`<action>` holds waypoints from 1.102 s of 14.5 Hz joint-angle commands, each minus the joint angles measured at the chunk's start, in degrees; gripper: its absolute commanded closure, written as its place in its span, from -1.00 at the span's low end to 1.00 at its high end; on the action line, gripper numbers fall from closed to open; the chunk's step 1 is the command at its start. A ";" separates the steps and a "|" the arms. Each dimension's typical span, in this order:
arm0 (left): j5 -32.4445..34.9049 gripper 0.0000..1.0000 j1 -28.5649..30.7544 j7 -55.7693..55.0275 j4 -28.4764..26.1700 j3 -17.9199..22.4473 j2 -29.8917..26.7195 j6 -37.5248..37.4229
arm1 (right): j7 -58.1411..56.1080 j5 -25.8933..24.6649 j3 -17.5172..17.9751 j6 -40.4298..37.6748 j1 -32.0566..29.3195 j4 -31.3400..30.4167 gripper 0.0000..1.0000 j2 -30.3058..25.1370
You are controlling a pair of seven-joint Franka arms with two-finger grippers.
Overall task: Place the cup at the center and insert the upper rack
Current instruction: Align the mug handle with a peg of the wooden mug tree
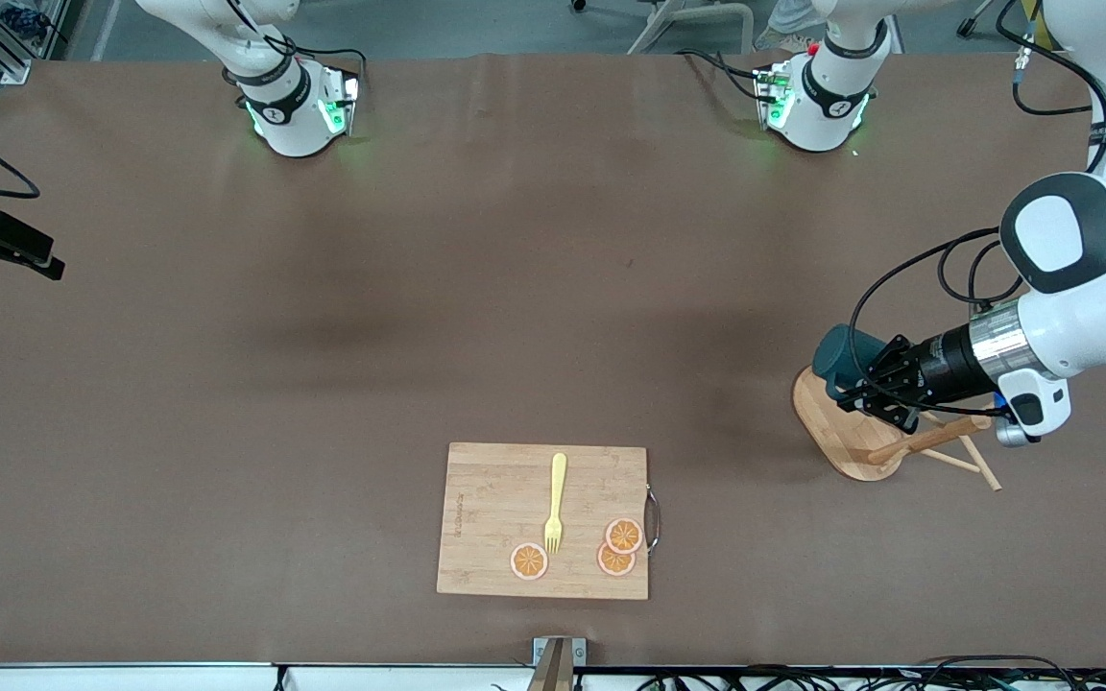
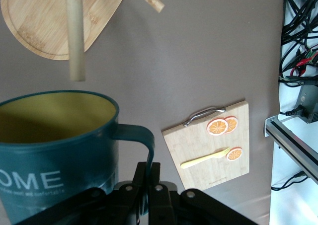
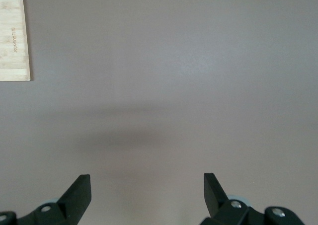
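Note:
The dark teal cup [image 1: 836, 355] with a yellow inside hangs in my left gripper [image 1: 862, 384], whose fingers are shut on its handle [image 2: 149, 145]. The cup is in the air, tipped on its side, over the oval base [image 1: 831, 432] of the bamboo mug tree at the left arm's end of the table. In the left wrist view the cup [image 2: 54, 135] fills the near corner, with the tree's base [image 2: 44, 21] and round post [image 2: 75, 36] past it. The post [image 1: 927, 441] and its pegs [image 1: 980, 465] show under my left wrist. My right gripper [image 3: 147, 183] is open and empty over bare table.
A rectangular wooden cutting board [image 1: 543, 520] lies near the front edge at mid-table, with a yellow fork [image 1: 555, 501] and orange slices [image 1: 622, 536] on it. It also shows in the left wrist view [image 2: 211, 155] and its corner in the right wrist view [image 3: 14, 38].

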 commanded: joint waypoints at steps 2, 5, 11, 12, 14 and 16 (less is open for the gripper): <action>-1.05 0.99 0.54 1.11 1.51 -0.27 1.32 1.40 | 0.61 -0.64 0.26 -0.54 -0.35 -0.30 -1.00 -0.88; -1.84 0.99 0.97 3.57 1.51 0.08 1.41 1.40 | 0.61 -0.64 0.26 -1.07 -0.35 -0.39 -1.00 -0.88; -1.66 0.98 2.56 6.11 1.68 0.17 2.46 1.40 | 0.70 -0.64 0.26 -1.94 -0.35 -0.30 -1.00 -0.88; -1.66 0.98 2.91 6.64 1.68 0.25 2.55 1.40 | 0.70 -0.64 0.26 -2.12 -0.35 -0.30 -1.00 -0.88; -1.49 0.97 3.35 7.78 1.68 0.25 2.64 1.49 | 0.70 -0.64 0.26 -2.13 -0.35 -0.30 -1.00 -0.88; -1.40 0.96 3.96 8.92 1.68 0.43 2.81 1.49 | 0.70 -0.64 0.26 -2.13 -0.35 -0.30 -1.00 -0.88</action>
